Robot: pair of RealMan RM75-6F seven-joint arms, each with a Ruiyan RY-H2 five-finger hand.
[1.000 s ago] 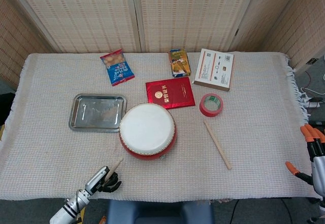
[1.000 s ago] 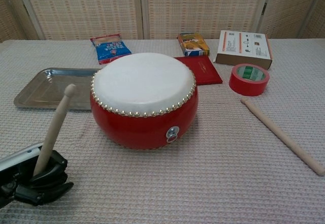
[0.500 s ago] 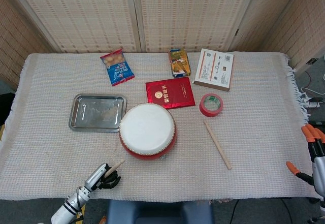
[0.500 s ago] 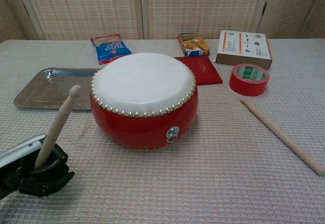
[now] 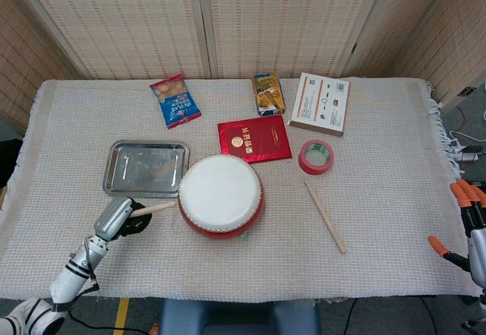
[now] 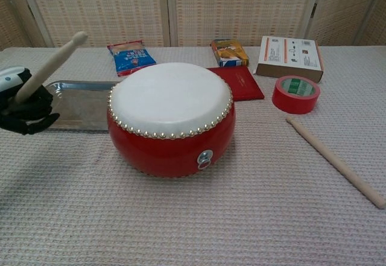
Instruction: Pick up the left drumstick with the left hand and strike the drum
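A pale woven folding screen (image 5: 205, 20) stands behind the table (image 5: 380, 221), covered in cream knitted cloth.

two drumsticks (image 5: 325, 216) (image 5: 155, 208), one drum (image 5: 221, 196)

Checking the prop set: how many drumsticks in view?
2. One drumstick is gripped by the left hand, raised left of the drum. The other drumstick lies on the cloth right of the drum. None appear hidden.

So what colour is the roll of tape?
Red, green inside: tape, clearest in chest view.
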